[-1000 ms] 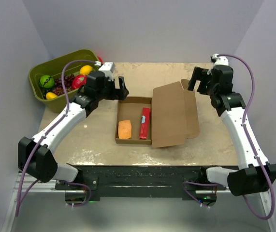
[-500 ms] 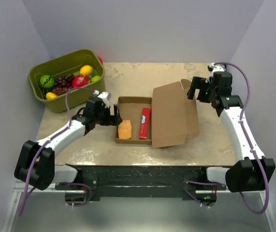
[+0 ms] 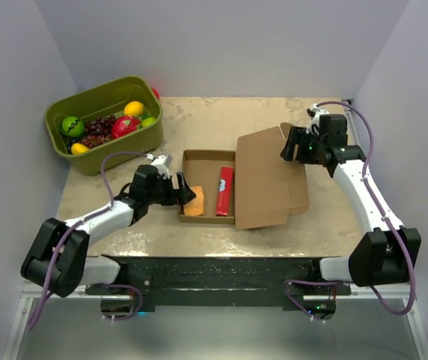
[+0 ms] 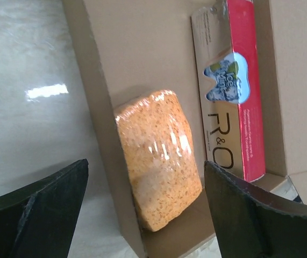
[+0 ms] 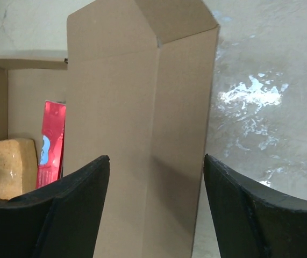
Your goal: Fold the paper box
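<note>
I see the bench [image 3: 273, 112] carrying the paper box [image 3: 252, 180] near its middle: the open tray is on the left and the lid is folded out toward the bench's right edge. An olive bin [image 3: 109, 159] of fruit sits at the far left corner. My left tool [image 3: 185, 195] is spread wide, straddling the tray's left wall. My right tool [image 3: 290, 146] is spread too, over the lid's far end. In the tray a red pack [image 3: 225, 191] lies just beside an orange block [image 3: 194, 204]

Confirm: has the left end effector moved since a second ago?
Yes: the left end effector moved away from the green bin, toward the table's near edge, reaching the paper box.
</note>
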### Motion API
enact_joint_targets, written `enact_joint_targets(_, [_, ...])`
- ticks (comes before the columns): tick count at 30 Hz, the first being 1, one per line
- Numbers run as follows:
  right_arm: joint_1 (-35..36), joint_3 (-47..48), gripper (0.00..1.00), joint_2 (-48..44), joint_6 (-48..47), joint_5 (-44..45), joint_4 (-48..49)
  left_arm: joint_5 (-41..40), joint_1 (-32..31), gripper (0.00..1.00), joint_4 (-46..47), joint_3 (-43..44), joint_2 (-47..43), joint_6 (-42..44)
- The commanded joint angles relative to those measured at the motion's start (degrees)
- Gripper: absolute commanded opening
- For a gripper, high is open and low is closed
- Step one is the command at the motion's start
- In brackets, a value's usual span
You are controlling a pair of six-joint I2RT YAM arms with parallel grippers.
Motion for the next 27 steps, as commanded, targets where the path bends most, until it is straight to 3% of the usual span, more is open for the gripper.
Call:
enact_joint_targets(1, [2.2,2.1,0.69,-0.8,0.4,-1.8,1.3,0.4,-5.7,0.92,7.3,-1.3,0.5,-3.3])
enact_joint_targets(9, [9.4,6.6,0.58,0.7,1.2,0.1,2.4,-7.8,-18.4,0.91,12.4,-0.7,3.8,-10.2])
enact_joint_targets(20, [13.5,9.0,0.5,3.1,-3.7,-4.8,5.8,-7.6,-29.1,0.9,22.6,2.0,10.5,-12.7])
enact_joint_targets(24, [13.8,10.2,0.45,3.4,-7.9,-6.8,6.6,-9.1,-29.4,0.91,21.4,1.1,8.2,-12.2])
enact_joint_targets(27, [14.5,11.6,0.39,3.7,-12.1,-12.4,7.3,-14.7,-29.4,0.93,13.3,0.1,-0.9,-8.0])
